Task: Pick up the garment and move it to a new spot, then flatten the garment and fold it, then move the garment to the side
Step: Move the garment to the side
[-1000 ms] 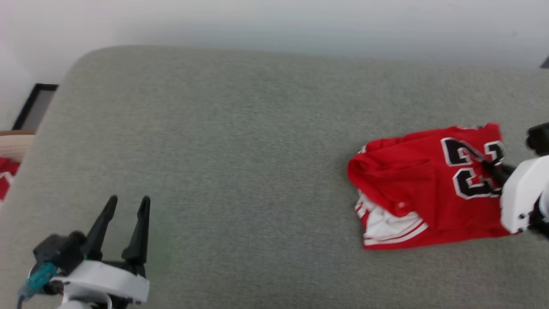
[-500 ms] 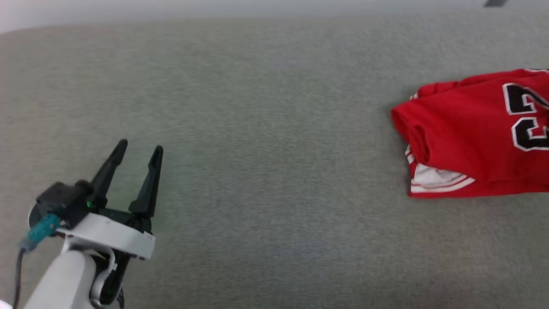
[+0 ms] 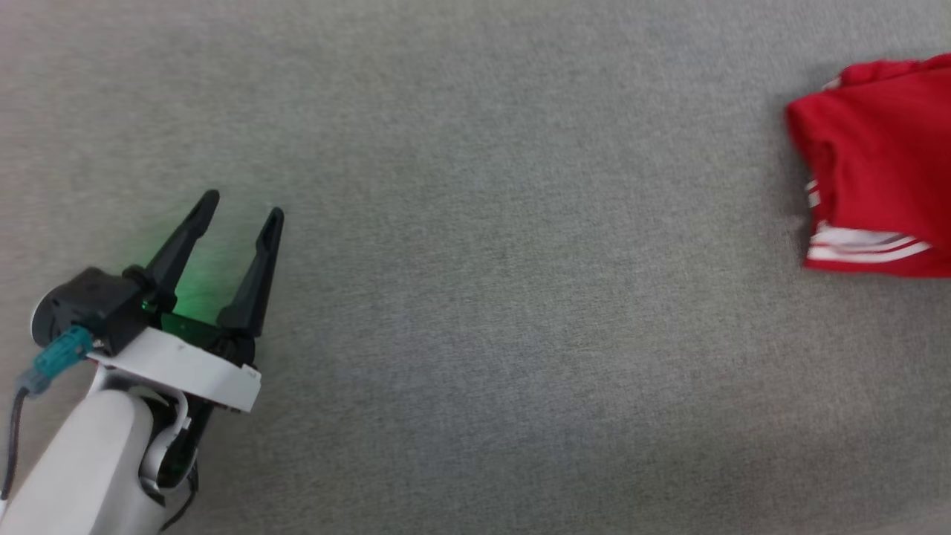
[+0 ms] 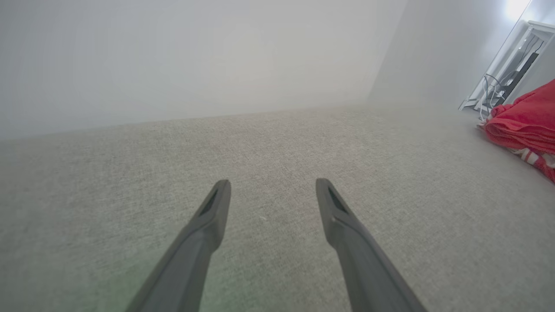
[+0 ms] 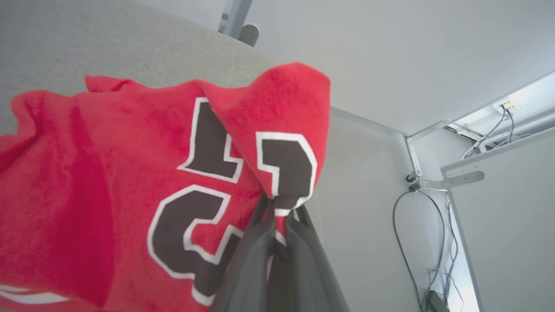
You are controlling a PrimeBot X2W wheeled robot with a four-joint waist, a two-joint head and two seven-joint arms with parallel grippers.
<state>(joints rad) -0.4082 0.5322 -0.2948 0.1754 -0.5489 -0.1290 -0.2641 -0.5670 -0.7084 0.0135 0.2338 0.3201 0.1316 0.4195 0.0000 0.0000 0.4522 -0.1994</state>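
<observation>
— Two grippers; which one has the jersey [image 5: 108, 173]?
— The right gripper [image 5: 278, 212]. Its fingers are pinched tight on a fold of red cloth beside the black, white-edged number [image 5: 190, 216]. The fold peaks above the tips and the rest sags onto the surface [image 3: 475, 312].
— Why grip there?
— I'd judge it's a hold for dragging the folded jersey aside, with one edge lifted and the bulk sliding.
— And the left gripper [image 3: 244, 204]?
— Spread wide and holding nothing, low over bare surface. It is well apart from the jersey, which lies at the head view's far right edge. It's probably parked out of the way.
— Materials?
— The jersey is a soft, limp knit with a fine mesh grain. Striped white-and-red trim [image 3: 862, 249] peeks from under the folded layers. The surface is flat grey woven fabric, slightly rough, so the cloth may catch as it slides.
</observation>
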